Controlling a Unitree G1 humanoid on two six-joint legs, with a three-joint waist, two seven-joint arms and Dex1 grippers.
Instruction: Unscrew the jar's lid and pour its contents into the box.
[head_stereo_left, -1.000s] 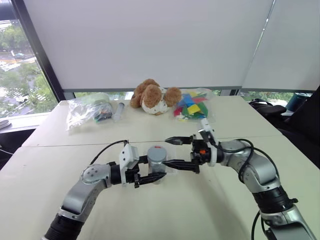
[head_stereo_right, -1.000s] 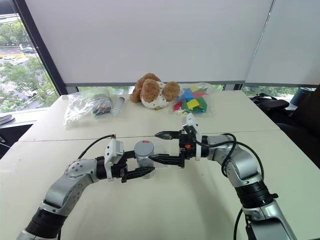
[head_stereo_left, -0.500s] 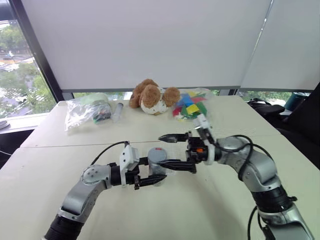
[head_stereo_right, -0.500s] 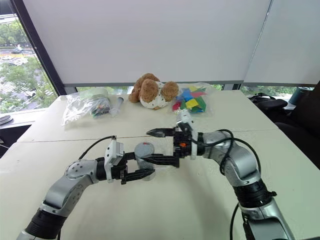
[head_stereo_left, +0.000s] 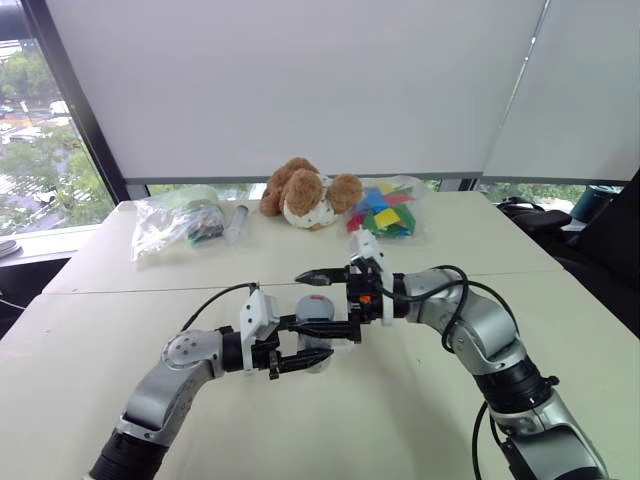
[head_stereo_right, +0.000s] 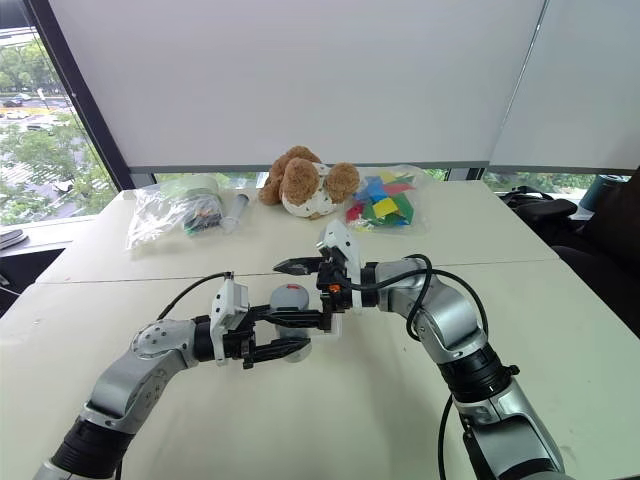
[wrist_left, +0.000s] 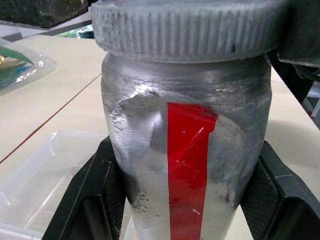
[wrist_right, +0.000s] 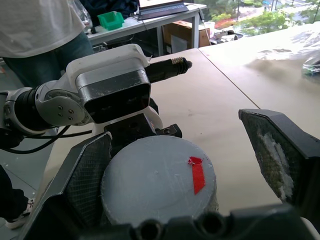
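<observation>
The jar, greyish with a red strip down its side, stands upright between the black fingers of my left gripper, which is shut on its body just above the table. The ribbed grey lid, marked with a small red patch, sits on the jar. My right gripper reaches in level from the right and is open, with one finger beside the lid and the other finger well clear of it. The clear box lies on the table just beyond the jar. The contents are hidden inside the jar.
At the far side of the table lie a brown teddy bear, a clear bag of coloured blocks, another clear bag of items and a syringe-like tube. A person in a white shirt stands off to the side.
My right gripper has moved left, still open, until its fingers straddle the lid. The left gripper and the jar have stayed where they were.
</observation>
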